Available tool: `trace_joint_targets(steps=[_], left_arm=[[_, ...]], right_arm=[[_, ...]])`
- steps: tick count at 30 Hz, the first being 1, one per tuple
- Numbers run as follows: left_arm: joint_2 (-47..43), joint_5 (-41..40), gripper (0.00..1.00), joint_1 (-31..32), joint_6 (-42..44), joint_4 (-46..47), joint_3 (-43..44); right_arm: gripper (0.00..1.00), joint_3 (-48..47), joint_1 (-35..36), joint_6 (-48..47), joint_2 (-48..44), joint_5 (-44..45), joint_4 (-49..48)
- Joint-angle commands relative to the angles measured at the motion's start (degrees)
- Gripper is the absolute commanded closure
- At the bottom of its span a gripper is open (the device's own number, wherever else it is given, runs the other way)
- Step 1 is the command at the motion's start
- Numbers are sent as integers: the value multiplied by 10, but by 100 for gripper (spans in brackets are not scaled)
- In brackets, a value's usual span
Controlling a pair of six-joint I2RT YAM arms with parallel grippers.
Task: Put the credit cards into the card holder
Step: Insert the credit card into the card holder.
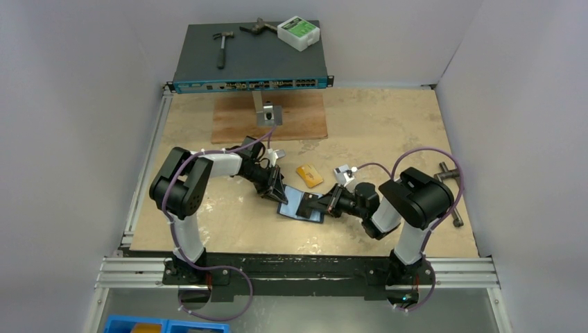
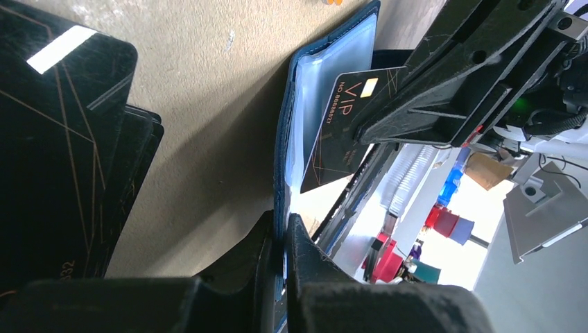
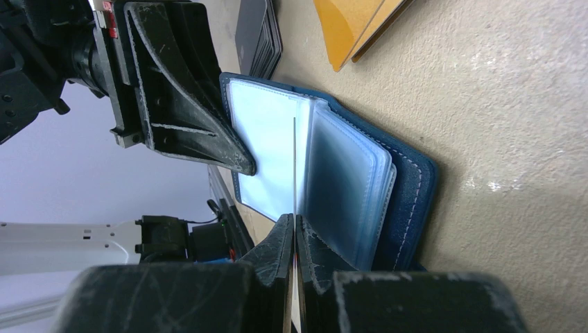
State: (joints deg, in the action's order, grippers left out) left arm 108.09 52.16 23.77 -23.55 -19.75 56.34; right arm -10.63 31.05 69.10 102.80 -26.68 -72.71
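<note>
Right claw [image 3: 295, 225] clamped on black card [image 2: 338, 132]; left claw [image 2: 283, 232] clamped on holder [image 3: 410, 182].
Best slid toward 9 o'clock, card parallel to sleeves [image 3: 347, 180].

Robotics lab test cell
Plain grey walls [image 1: 69, 104] box in a stone-patterned table [image 1: 388, 132]; aluminium rails [image 1: 132, 272] carry two robot arms [image 1: 184, 191]; a network switch [image 1: 249, 69] and a hammer [image 1: 222, 48] sit at the back.

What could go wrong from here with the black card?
The black card, shut in the right gripper, meets the clear sleeves edge-on; it may slip between two sleeves, not into a pocket. The left gripper pinches only the card holder's cover edge, so a push might pull it free.
</note>
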Motion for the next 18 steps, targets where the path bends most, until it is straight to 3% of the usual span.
trace_joint_targets(steps=[1,9,18], left_arm=[[0,18,100,1,-7,18,-3],[0,9,100,0,-3,11,-1],[2,-14,100,0,5,-5,4]], right_arm=[[100,-6,-2,11,10,-9,-59],[100,-14,-3,-10,-1,-2,-18],[100,-10,-2,-4,27,6,-39]])
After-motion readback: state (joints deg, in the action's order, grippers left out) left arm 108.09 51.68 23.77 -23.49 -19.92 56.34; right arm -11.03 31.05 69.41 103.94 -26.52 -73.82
